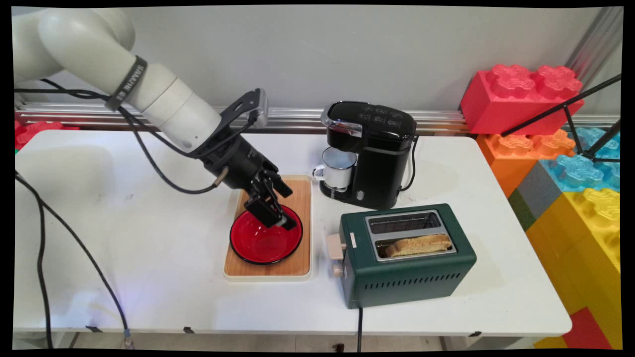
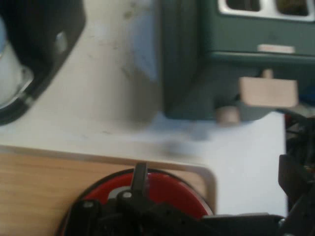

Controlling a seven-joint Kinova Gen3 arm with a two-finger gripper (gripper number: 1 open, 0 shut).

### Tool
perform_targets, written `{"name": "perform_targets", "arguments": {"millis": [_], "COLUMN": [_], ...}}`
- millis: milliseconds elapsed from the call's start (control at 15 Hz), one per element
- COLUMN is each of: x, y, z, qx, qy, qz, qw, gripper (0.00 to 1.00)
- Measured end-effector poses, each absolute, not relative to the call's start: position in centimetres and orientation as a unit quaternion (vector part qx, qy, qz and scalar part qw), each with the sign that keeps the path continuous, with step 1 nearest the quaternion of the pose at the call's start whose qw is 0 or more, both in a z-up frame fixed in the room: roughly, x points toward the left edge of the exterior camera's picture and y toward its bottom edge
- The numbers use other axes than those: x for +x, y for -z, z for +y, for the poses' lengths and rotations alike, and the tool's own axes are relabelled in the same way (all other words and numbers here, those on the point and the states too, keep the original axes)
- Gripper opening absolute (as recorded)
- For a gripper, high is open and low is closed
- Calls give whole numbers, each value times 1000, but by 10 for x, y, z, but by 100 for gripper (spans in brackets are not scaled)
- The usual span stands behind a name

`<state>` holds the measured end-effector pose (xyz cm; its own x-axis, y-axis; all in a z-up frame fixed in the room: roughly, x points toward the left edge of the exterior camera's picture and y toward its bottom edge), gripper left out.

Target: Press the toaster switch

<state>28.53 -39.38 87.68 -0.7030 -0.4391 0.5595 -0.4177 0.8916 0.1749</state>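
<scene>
Tool [image 1: 276, 214] open over far rim of red bowl [image 1: 265, 238], which sits on wooden board [image 1: 268, 265] mid-surface [image 1: 149, 277], w/ toaster [image 1: 407, 255] & coffee maker [image 1: 369, 153] to the right; bowl prob. light, stiff, slick, so thin rim is best hold

the arm [image 1: 99, 59] was built of smooth, rounded white links, each thick and tubular, with faint seams where one section joined the next. a dark band [image 1: 126, 83] with pale lettering circled the link just behind the wrist. the white shell ended in a black wrist housing [image 1: 233, 158], and a black bracket with a small grey camera block [image 1: 250, 106] stood off it, above the hand. the hand [image 1: 273, 210] itself was black, a linkage of short jointed bars. thin black cables [image 1: 149, 153] hung in loops behind the hand.
</scene>
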Motion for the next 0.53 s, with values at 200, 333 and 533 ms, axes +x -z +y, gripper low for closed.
{"name": "perform_targets", "arguments": {"millis": [200, 333, 533], "x": [276, 272, 268], "y": [-885, -889, -892], "z": [-372, -360, -347], "qx": [222, 210, 194], "qy": [26, 26, 20], "qz": [-923, -925, -930], "qw": [314, 315, 312], "gripper": [100, 100, 100]}}
